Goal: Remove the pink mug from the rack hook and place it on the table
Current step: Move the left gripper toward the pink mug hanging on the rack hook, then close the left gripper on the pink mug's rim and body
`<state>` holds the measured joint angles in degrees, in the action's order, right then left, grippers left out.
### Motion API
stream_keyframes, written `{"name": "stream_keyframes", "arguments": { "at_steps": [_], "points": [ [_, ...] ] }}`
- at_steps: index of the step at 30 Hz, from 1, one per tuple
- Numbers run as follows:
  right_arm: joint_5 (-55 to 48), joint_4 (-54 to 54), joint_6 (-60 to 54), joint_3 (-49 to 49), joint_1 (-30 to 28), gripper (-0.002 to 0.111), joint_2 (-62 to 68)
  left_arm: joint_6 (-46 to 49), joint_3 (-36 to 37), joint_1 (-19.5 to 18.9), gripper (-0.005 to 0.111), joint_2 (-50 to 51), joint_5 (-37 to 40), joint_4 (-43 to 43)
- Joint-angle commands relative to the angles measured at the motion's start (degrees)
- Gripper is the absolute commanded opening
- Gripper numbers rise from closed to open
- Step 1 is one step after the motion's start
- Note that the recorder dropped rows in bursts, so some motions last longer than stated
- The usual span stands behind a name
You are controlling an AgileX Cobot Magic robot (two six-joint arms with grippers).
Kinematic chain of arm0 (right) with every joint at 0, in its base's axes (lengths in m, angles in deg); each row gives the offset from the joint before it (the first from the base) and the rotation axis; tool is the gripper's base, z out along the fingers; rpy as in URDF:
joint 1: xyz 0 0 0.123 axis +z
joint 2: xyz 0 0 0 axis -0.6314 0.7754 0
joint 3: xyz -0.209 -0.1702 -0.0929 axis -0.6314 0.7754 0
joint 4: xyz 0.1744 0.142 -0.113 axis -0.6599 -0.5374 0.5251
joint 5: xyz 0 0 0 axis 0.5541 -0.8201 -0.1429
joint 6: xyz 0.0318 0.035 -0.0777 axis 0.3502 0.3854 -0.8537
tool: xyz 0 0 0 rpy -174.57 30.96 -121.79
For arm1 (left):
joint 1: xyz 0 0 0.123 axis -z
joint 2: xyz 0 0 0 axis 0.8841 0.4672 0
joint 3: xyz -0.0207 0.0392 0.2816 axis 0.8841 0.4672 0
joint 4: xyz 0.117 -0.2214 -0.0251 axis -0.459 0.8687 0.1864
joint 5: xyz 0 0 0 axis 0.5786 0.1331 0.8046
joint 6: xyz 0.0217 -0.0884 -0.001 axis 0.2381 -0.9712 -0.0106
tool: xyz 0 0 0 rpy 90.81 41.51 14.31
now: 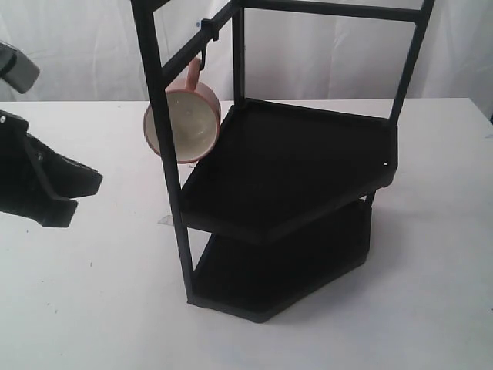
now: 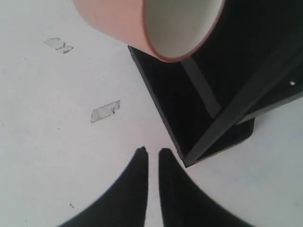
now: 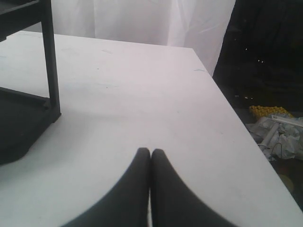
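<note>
The pink mug hangs by its handle from the rack hook on the slanted upper bar of the black rack, its cream inside facing the camera. My left gripper hovers over the table to the left of the mug, apart from it. In the left wrist view the mug is ahead of my left gripper, whose fingers stand a narrow slit apart with nothing between them. The right gripper is shut and empty above the white table.
The rack's front post runs just in front of the mug. A lower rack corner lies close to the left fingertips. Small tape bits lie on the table. The table's edge and dark clutter beyond are near the right gripper.
</note>
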<state>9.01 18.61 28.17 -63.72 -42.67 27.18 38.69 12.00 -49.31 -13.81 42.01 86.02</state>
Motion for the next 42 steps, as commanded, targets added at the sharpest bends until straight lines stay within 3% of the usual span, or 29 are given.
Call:
{"name": "stream_keyframes", "arguments": {
  "at_steps": [1, 4, 8, 18, 22, 29, 33, 42],
  "points": [
    [0.35, -0.06, -0.48, 0.25, 0.1, 0.0, -0.38, 2.76, -0.2, 1.58, 0.033, 1.95, -3.53, 1.63],
    [0.35, -0.06, -0.48, 0.25, 0.1, 0.0, -0.38, 2.76, -0.2, 1.81, 0.044, 3.32, -8.79, 5.03],
    [0.35, -0.06, -0.48, 0.25, 0.1, 0.0, -0.38, 2.76, -0.2, 1.81, 0.045, 4.36, -12.66, 8.86],
    [0.35, -0.06, -0.48, 0.25, 0.1, 0.0, -0.38, 6.94, -5.0, 1.81, 0.045, 4.49, -2.22, 10.48],
    [0.35, -0.06, -0.48, 0.25, 0.1, 0.0, -0.38, 7.07, -5.25, 1.81, 0.046, 5.35, -3.19, 13.3],
    [0.35, -0.06, -0.48, 0.25, 0.1, 0.0, -0.38, 7.57, -7.23, 1.81, 0.065, 10.59, -7.51, 13.79],
    [0.35, -0.06, -0.48, 0.25, 0.1, 0.0, -0.38, 7.57, -9.33, 1.81, 0.066, 11.87, -6.23, 13.79],
    [0.35, -0.06, -0.48, 0.25, 0.1, 0.0, -0.38, 7.57, -9.33, 1.81, 0.066, 15.23, -13.81, 13.87]
  ]
}}
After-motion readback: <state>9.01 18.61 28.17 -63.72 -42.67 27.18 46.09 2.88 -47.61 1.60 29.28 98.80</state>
